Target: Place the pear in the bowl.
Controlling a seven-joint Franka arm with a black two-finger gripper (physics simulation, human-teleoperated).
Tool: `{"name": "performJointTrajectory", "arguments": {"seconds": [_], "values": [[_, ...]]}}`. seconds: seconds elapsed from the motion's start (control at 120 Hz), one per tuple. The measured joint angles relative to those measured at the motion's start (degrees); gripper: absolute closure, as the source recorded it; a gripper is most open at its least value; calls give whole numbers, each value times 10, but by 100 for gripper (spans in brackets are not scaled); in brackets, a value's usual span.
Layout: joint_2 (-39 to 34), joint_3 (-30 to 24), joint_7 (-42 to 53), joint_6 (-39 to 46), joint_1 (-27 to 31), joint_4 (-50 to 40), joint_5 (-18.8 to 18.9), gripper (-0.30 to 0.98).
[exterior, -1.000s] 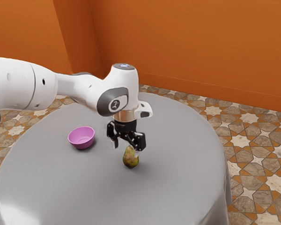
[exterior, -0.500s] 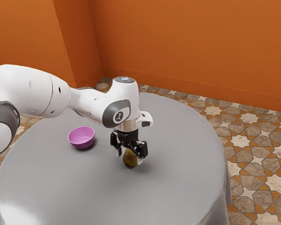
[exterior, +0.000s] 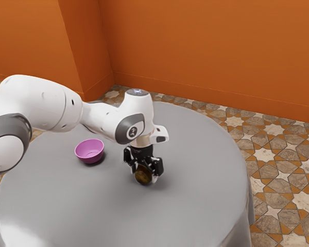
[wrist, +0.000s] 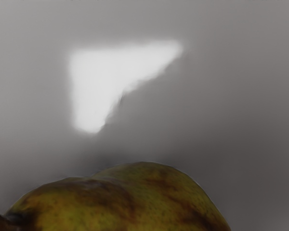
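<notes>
1. Gripper (exterior: 144,177): low at the table, pointed down; its fingers (exterior: 159,165) are spread wide and set astride the pear, with no firm pinch from both sides to be made out
2. Pear (exterior: 143,175): found on the table between the fingers, outside the bowl; judged from the wrist view to be lying on its side, with its narrow end toward one side
3. Step in hand, as judged: the grasp is being set up; closing is called for next, then a straight lift
4. Risk at closing: the pear could be rolled or squeezed out if its curved, tapering flank is met off-centre or one finger touches first
5. Table (exterior: 82,206): could be scraped by the fingertips if the gripper is lowered further
6. Bowl (exterior: 89,150): upright, empty, well apart from the pear, nearer the exterior view's left; its rim could be clipped, and the bowl tipped, if the pear is carried across too low
</notes>
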Motion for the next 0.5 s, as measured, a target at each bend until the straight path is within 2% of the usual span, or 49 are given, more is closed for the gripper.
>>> {"name": "performJointTrajectory", "arguments": {"seconds": [0.25,0.5], "values": [[1,0,12,5,3,0,0,3],[2,0,18,6,3,-1,-7,21]]}}
